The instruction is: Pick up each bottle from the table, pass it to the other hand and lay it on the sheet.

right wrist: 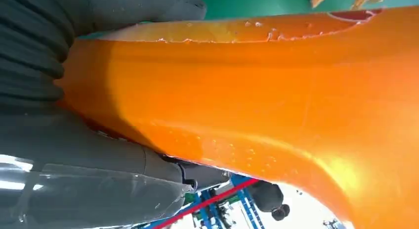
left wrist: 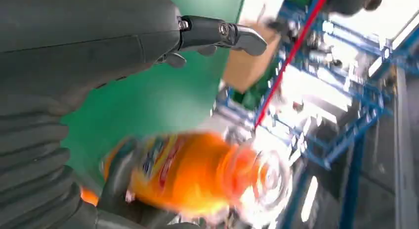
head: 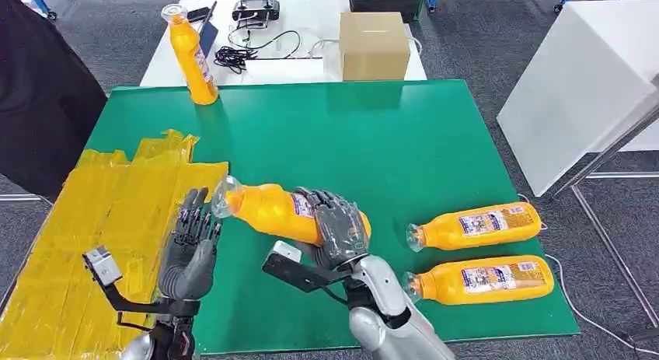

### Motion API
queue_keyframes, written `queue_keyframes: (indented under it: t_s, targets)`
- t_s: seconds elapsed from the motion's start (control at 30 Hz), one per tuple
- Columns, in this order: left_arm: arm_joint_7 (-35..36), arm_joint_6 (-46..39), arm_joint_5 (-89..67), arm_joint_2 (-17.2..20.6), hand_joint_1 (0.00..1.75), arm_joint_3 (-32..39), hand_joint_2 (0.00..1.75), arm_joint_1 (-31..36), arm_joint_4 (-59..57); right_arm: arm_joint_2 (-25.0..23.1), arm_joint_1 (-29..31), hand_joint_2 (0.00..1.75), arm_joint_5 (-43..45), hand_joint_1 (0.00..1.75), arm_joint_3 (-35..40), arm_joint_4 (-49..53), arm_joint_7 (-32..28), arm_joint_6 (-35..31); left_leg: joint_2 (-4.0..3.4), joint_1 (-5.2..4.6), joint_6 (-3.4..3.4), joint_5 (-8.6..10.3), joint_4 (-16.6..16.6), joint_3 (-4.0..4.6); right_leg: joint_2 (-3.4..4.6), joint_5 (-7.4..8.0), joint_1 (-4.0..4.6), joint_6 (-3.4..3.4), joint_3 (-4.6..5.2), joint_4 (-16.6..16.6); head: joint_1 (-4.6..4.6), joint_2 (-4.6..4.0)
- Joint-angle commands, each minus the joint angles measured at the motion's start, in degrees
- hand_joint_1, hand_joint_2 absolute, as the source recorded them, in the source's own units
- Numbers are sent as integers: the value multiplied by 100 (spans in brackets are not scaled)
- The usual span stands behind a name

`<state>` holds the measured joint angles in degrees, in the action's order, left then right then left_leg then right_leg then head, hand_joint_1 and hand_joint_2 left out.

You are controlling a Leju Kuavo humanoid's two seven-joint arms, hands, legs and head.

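An orange bottle (head: 272,211) is gripped by the right hand (head: 340,228); the left hand (head: 189,247) is held beside its cap, fingers (head: 194,212) spread.

1. A green table (head: 388,142) fills the middle of the head view, its surface running from the upper centre down to the lower edge.
2. A crinkled yellow sheet (head: 93,220) covers the table's left side, reaching the lower left of the frame.
3. One orange bottle (head: 194,57) stands upright at the table's upper left corner, near the far edge.
4. Two orange bottles lie on their sides at the lower right, caps pointing left: the upper lying bottle (head: 478,225) and the lower lying bottle (head: 486,280), near each other but apart.
5. Behind, at the top of the frame, a white table (head: 311,68) carries a cardboard box (head: 374,43), black cables (head: 241,55) and a dark device (head: 256,10).
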<state>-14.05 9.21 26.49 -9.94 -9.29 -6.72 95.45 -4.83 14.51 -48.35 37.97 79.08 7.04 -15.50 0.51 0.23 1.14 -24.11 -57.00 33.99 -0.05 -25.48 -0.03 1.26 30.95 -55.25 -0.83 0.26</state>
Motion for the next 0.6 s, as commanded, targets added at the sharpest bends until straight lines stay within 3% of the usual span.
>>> queue_keyframes:
  t_s: [0.03, 0.27, 0.6]
  targets:
    - [56, 481, 293, 131, 0, 54, 175, 141, -406, -134, 495, 175, 145, 175, 226, -643, -31, 68, -14, 2, -5, -5, 9, -26, 11, -1, 2, 0, -22, 10, 0, 0]
    - [147, 1028, 971, 38, 0, 213, 175, 103, -398, -265, 687, 175, 211, 175, 242, -835, -81, 181, -17, 3, -5, -10, 6, -30, 13, -4, 3, 1, -28, 10, 0, 0]
    - [81, 955, 1104, 34, 0, 663, 175, 43, -392, -440, 621, 175, 322, 175, 578, -799, -168, 351, -14, 3, -5, -9, 8, -26, 11, -5, 5, 0, -23, 9, 0, 0]
